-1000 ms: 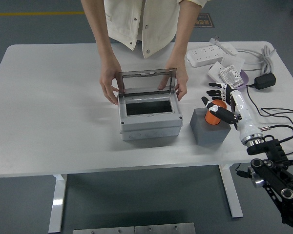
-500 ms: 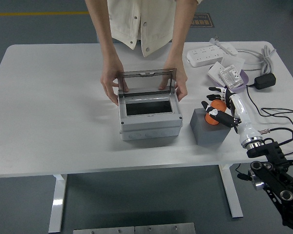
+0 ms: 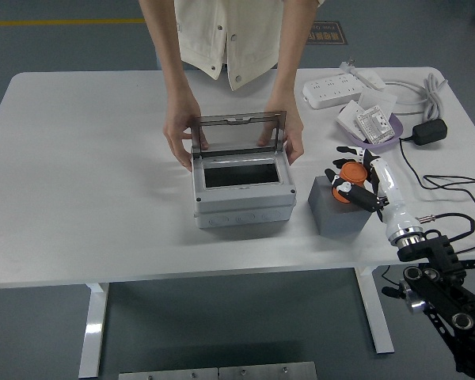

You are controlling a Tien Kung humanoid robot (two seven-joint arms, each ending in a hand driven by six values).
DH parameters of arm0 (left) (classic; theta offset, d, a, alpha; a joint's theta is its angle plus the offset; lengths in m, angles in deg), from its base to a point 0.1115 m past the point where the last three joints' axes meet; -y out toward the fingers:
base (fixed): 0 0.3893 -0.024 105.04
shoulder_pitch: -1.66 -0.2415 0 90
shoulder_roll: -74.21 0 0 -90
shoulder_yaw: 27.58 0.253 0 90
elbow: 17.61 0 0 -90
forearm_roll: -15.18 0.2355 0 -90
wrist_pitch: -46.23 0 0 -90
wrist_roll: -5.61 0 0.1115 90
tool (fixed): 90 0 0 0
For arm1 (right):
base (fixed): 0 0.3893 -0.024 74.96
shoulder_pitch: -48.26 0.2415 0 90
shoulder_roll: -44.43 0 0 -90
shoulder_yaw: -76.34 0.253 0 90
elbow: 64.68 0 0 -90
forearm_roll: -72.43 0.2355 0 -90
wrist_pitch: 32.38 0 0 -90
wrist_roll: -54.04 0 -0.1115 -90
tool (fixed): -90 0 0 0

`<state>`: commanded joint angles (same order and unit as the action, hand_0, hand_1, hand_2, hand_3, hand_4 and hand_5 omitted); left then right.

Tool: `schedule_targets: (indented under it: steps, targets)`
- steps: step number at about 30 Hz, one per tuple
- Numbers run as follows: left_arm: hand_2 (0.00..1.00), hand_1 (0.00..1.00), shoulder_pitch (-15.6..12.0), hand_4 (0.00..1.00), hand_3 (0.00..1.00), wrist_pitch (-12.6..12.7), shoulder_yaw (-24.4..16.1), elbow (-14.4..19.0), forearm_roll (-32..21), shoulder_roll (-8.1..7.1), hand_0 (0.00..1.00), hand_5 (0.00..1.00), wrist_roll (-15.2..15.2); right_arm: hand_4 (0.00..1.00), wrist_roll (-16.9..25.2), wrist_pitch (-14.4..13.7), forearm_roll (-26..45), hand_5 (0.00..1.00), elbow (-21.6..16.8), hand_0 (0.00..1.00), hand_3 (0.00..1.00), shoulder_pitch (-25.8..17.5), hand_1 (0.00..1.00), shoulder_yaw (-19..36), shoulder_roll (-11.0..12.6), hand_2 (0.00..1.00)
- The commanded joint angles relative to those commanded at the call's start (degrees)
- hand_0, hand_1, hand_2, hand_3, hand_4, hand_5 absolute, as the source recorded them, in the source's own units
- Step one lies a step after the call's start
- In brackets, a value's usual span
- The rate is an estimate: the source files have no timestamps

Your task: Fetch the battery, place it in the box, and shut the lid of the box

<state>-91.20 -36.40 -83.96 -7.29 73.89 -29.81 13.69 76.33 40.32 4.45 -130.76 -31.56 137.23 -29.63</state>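
Observation:
An orange battery [image 3: 351, 176] is held in my right hand [image 3: 350, 177], whose black fingers are curled around it, on a dark grey block [image 3: 339, 207] at the table's right. A grey box [image 3: 243, 187] stands at the table's middle with its clear lid [image 3: 240, 133] raised upright and the inside dark and empty. A person at the far side holds the lid open with the left hand [image 3: 179, 136] and the right hand [image 3: 290, 134] at the box's rear corners. My left arm is out of view.
A white power strip [image 3: 342, 87], a purple dish with white packets [image 3: 376, 123], a black adapter [image 3: 429, 131] and cables [image 3: 443, 186] lie at the back right. The table's front edge [image 3: 222, 273] runs just below the box.
My right hand has moved slightly down and to the left around the battery, and its wrist has shifted lower. The person's hands and the box have not moved.

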Motion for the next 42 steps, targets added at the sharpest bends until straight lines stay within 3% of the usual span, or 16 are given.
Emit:
schedule_targets:
  steps: [11, 12, 17, 18, 41, 42]
  targets:
    - [0.591, 0.728, -0.49, 0.492, 0.569, -0.06, -0.12, 0.00, 0.53, 0.19, 0.650, 0.211, 0.12, 0.661, 4.47, -2.51, 9.91, 0.148, -0.59, 0.522, 0.626, 0.07, 0.526, -2.26, -0.10, 0.523]
    - [0.593, 0.728, -0.49, 0.492, 0.568, -0.05, -0.09, 0.00, 0.51, 0.20, 0.650, 0.210, 0.12, 0.634, 4.66, -2.66, 10.47, 0.117, -0.60, 0.559, 0.570, 0.14, 0.504, -2.49, -0.12, 0.506]
    - [0.593, 0.728, -0.40, 0.492, 0.568, -0.01, 0.43, 0.00, 0.09, 0.17, 0.650, 0.210, 0.05, 0.634, 5.26, -3.27, 12.63, 0.117, -0.25, 0.559, 0.570, 0.58, 0.504, -3.86, -0.40, 0.506]
    - [0.592, 0.728, -0.38, 0.491, 0.568, 0.00, 0.52, 0.00, 0.00, 0.15, 0.650, 0.209, 0.03, 0.619, 5.30, -3.35, 12.86, 0.169, -0.18, 0.558, 0.505, 0.63, 0.481, -4.08, -0.45, 0.480]
    - [0.591, 0.729, 0.29, 0.487, 0.566, 0.32, 0.60, 0.00, 0.01, -0.10, 0.648, 0.209, -0.18, 0.605, 4.40, -3.88, 13.42, 0.178, 0.36, 0.553, 0.505, 1.94, 0.498, -6.62, -0.89, 0.494]
    - [0.591, 0.729, 0.33, 0.486, 0.564, 0.34, 0.68, 0.00, -0.10, -0.12, 0.648, 0.209, -0.21, 0.531, 4.36, -3.94, 13.44, 0.184, 0.36, 0.553, 0.501, 2.05, 0.494, -6.69, -0.92, 0.488]
